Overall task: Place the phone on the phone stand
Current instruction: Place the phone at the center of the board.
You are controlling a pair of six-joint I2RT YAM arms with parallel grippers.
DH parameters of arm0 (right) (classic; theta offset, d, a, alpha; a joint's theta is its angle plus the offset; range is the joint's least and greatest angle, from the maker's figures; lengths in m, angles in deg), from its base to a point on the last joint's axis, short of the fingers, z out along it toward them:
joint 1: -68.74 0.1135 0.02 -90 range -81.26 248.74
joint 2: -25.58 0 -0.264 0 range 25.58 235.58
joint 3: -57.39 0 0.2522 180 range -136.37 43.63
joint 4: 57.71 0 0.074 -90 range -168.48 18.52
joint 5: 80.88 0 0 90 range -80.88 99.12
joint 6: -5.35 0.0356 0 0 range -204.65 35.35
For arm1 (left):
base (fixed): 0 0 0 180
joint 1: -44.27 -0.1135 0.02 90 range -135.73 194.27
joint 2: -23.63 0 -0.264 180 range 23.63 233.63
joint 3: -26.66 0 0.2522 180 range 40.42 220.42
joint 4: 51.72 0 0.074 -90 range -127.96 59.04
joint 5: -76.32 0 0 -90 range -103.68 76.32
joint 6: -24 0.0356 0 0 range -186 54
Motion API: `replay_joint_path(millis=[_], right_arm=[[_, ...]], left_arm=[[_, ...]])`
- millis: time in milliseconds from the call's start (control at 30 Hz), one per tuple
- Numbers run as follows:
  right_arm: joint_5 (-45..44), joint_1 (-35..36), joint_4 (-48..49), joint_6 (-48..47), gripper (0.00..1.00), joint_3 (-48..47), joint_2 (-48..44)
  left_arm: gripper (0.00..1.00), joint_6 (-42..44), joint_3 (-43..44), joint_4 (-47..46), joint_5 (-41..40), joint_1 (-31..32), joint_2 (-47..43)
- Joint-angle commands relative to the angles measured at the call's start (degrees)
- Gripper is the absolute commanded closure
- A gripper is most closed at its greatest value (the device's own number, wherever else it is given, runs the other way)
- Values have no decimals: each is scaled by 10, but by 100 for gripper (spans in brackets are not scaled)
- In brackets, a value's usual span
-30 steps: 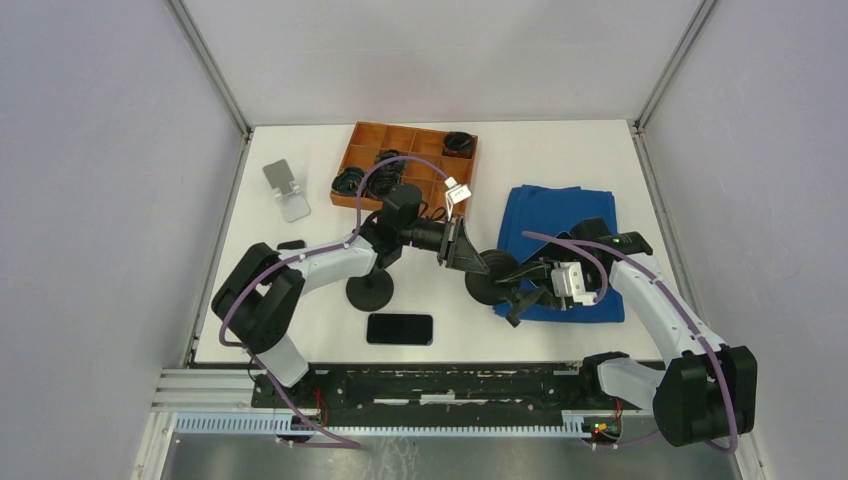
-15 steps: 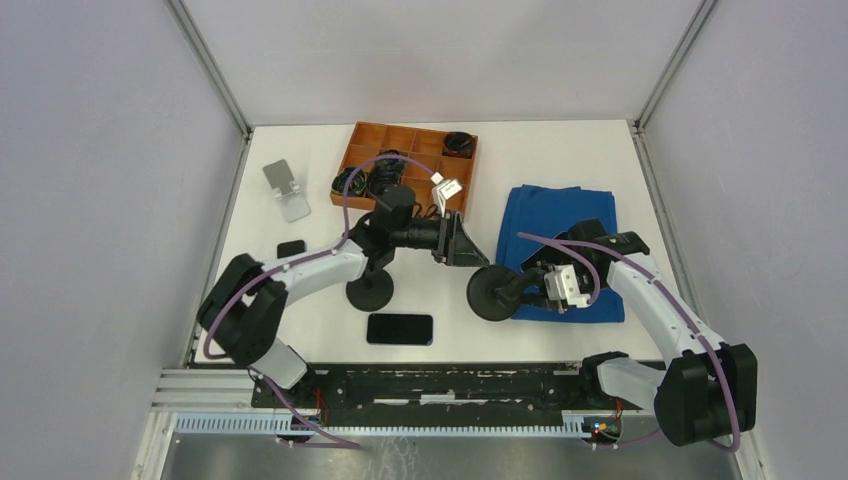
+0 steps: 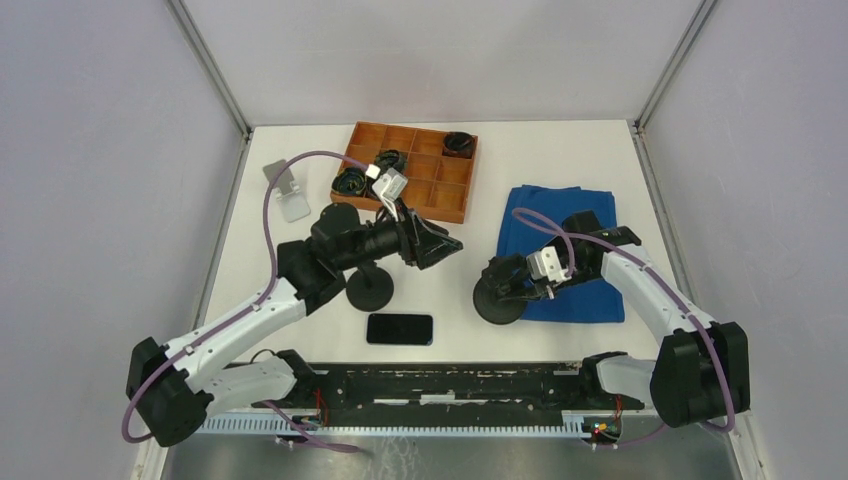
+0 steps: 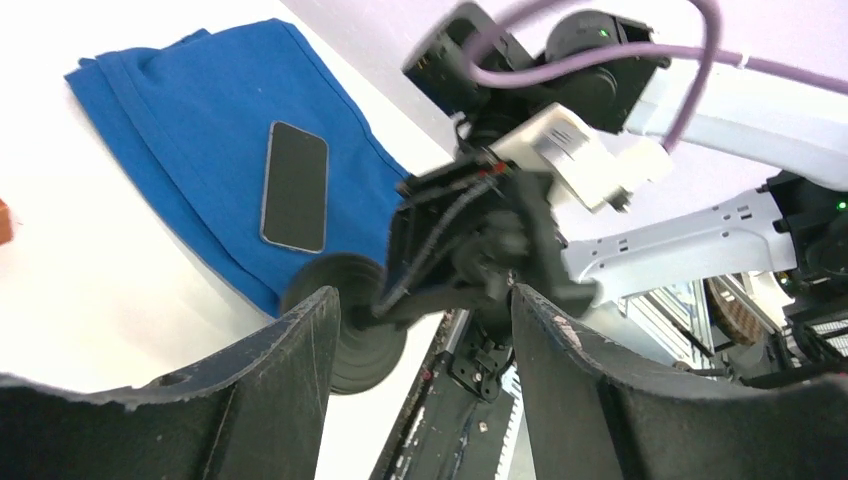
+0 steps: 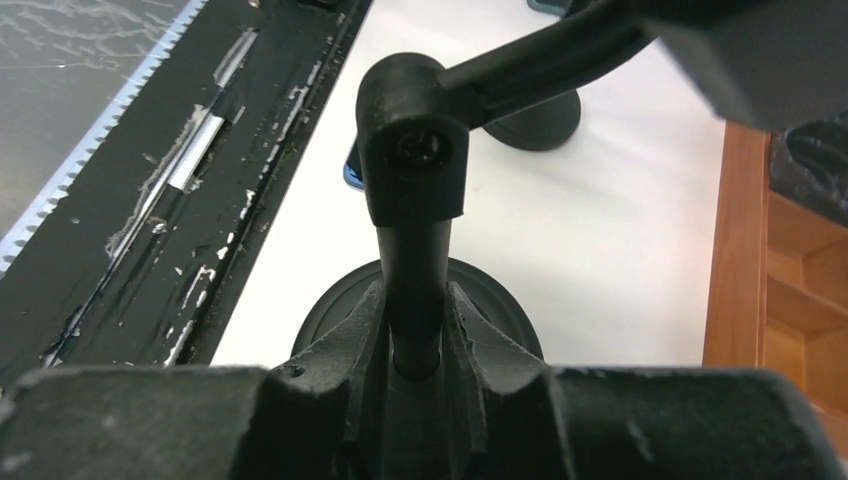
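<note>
White table (image 3: 560, 150) between grey walls: my right fingers (image 3: 515, 283) are clamped on the stem of the black stand (image 3: 495, 305); my left fingers (image 3: 440, 245) are spread apart, empty. One phone (image 3: 399, 328) lies flat near my bases, a second phone (image 4: 295, 187) on the blue cloth (image 3: 545, 205).
</note>
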Motion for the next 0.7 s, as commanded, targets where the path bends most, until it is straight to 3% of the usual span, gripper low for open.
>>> replay_joint_path(millis=[0,133,233,533,667], right_arm=[[0,2,171,207,96,-8,-13],[-24,2,299,345,96,28,-41],[-35,3,364,405,96,52,-60],[-49,9,376,418,96,55,-56],[-53,11,377,419,96,56,-53]], left_arm=[[30,41,13,43,-122,83,-30],[29,55,34,84,-271,168,-38],[26,49,43,90,-325,195,-29],[26,43,99,103,-388,211,39],[35,38,125,104,-416,211,70]])
